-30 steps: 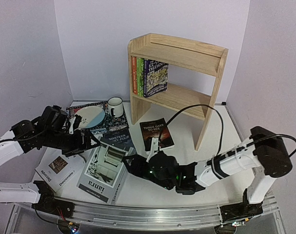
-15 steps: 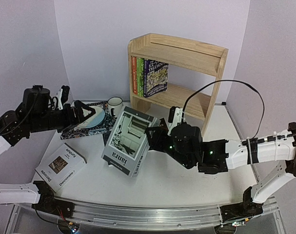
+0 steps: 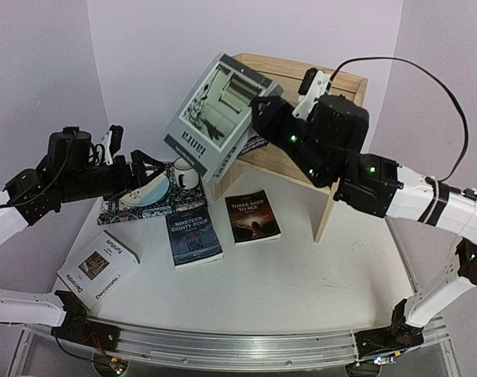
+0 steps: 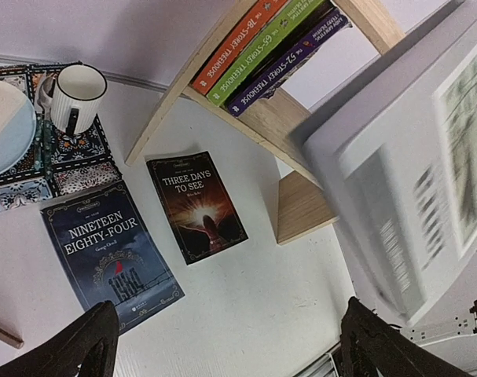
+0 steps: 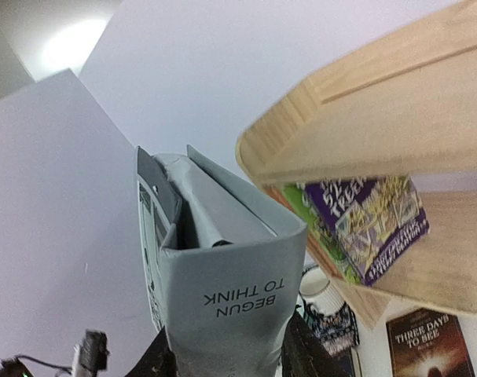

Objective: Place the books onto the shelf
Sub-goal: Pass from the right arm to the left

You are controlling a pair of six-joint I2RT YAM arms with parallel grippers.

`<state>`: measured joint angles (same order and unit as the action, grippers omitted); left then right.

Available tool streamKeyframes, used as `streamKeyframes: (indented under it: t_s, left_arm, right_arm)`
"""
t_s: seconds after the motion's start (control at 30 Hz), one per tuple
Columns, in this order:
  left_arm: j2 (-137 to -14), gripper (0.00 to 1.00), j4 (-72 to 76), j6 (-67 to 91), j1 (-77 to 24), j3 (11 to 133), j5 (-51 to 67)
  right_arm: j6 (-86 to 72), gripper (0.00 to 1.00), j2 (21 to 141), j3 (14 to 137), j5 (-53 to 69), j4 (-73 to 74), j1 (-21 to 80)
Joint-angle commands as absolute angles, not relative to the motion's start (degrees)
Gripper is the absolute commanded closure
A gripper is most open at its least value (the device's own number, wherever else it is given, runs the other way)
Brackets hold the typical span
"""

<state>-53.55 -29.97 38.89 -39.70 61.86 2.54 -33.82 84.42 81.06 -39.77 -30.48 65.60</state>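
Right end effector clamps your grey book aloft by top-left corner of shelf; left end effector gapes wide, empty.

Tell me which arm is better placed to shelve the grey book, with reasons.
Right. Its end effector is shut on the grey "ianra" book, held aloft right at the shelf. The left end effector is open, empty, and over by the placemat.

White table, pine shelf, placemat, Decorate, Nineteen Eighty-Four, Three Days to See
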Motion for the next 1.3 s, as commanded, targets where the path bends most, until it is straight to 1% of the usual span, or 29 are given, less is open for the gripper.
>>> streamKeyframes:
  t_s: [0.0,0.2,0.37,0.47,0.63,0.77,0.9,1.27]
  left_arm:
    - [-55.0,0.01,-25.1,36.9,-39.4,64.6,4.2]
    - [-56.0,0.00,-20.4,36.4,-39.5,63.4,5.9]
    - [-58.7,0.00,-10.5,36.2,-39.5,62.8,12.0]
    - [-58.9,0.00,-2.6,37.3,-39.5,62.0,15.9]
    - [-58.4,0.00,9.8,41.9,-39.5,59.9,19.0]
    - [-59.3,0.00,13.1,44.3,-39.4,60.8,19.8]
    - [-60.0,0.00,18.1,46.2,-39.5,60.7,20.5]
    - [-64.2,0.00,22.1,45.4,-39.5,64.7,21.6]
  right_arm:
    - [-28.6,0.65,86.0,90.0,-43.7,-35.5,62.1]
    - [-25.8,0.65,90.0,98.2,-44.7,-38.7,57.1]
    - [-25.7,0.65,91.7,102.1,-41.6,-39.2,54.9]
    - [-28.7,0.65,90.0,99.8,-39.1,-37.7,54.9]
    - [-34.3,0.65,85.4,93.3,-37.8,-37.1,55.0]
    - [-42.4,0.66,80.9,88.3,-35.7,-36.7,54.9]
    - [-49.3,0.66,78.4,86.2,-32.6,-35.5,54.9]
    - [-60.4,0.66,78.1,84.9,-26.3,-33.3,54.9]
